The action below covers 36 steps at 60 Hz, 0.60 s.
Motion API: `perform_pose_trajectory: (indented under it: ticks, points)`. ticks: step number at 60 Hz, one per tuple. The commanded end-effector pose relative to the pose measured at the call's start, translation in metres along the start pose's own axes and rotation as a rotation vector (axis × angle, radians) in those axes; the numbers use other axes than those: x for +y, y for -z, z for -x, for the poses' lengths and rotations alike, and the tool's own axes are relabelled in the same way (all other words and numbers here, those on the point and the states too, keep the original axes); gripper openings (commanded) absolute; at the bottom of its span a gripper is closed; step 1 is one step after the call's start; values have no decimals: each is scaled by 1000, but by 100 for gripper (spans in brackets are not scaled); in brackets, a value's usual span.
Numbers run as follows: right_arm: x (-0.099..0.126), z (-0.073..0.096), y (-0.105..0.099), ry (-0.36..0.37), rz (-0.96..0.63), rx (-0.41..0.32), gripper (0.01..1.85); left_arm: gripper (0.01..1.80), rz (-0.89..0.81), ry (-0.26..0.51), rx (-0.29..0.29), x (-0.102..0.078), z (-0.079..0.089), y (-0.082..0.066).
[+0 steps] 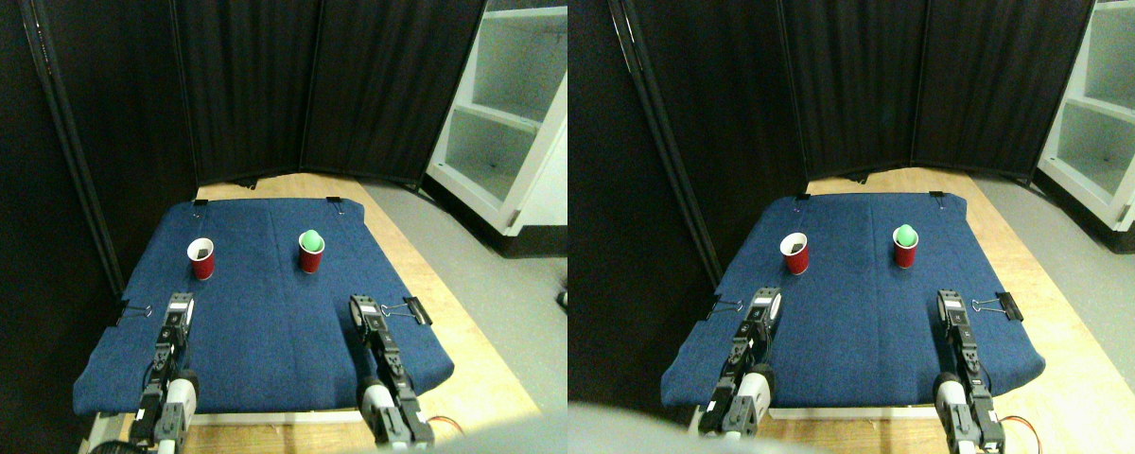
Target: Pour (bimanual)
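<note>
Because pouring needs one cup per arm, the two red cups stand apart, upright, on the blue cloth [274, 322]: the left cup [201, 258] ahead of the left gripper [180, 307], the right cup [311, 252], carrying a green ball [311, 240], ahead of the right gripper [363, 309]. Both grippers rest short of their cups, touching neither. Jaw opening cannot be told at this size; they probably hold nothing. Binder clips [414, 309] pin the cloth to a wooden board [454, 312]. Black curtains [322, 85] back the scene; a white shelf unit [511, 104] stands at right.
</note>
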Motion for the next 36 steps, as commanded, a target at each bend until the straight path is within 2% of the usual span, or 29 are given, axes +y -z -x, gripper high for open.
perform_pose_trajectory:
  ticks: [1,11,20,21,23,26,28,30,36]
  points:
    - [0,-1,-5,-2,11,-30,55,33,2,-1,-30,0,0,-5]
    - [0,0,-6,-11,8,-34,55,33,3,3,-22,0,2,-8]
    - [0,2,-6,-7,-2,-50,54,34,-3,16,-38,0,3,-9]
    - [0,2,-6,-16,-3,-58,54,50,-6,25,-48,0,3,-9]
    - [0,2,-7,-14,-15,-58,53,67,-6,45,-56,0,3,-9]
    - [2,2,-9,-16,-43,-66,53,85,24,72,-85,-1,3,-11]
    - [2,2,-9,-21,-48,-76,52,87,34,71,-93,-1,2,-11]
    - [3,-1,-9,-49,-64,-119,52,95,78,44,-110,-2,2,-12]
    - [6,-7,-13,-85,-117,-141,50,93,116,6,-152,-5,0,-19]
